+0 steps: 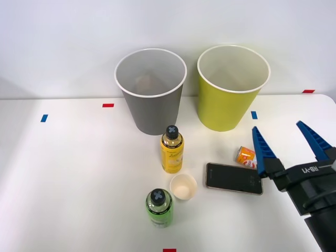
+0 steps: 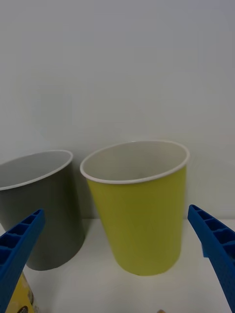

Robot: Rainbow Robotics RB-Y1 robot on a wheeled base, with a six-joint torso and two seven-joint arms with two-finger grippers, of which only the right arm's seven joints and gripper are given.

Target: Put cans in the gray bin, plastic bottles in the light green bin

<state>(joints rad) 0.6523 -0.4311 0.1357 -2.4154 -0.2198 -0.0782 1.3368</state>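
The right end effector (image 1: 287,143) hangs low at the near right of the tabletop (image 1: 79,178), its blue ribbed fingers spread apart and holding nothing; white lettering on its body reads "RB-Y1". Just beyond its left finger the orange-and-white can (image 1: 245,156) lies on its side, touching or almost touching a dark phone (image 1: 233,178). A careless close could nudge the phone or roll the can away. The green bottle (image 1: 159,207), a small paper cup (image 1: 183,186) and the yellow bottle (image 1: 171,149) crowd together, so a wide approach may topple a neighbour. Their labels are unreadable. Farthest stand the gray bin (image 1: 152,92) and light green bin (image 1: 231,86).
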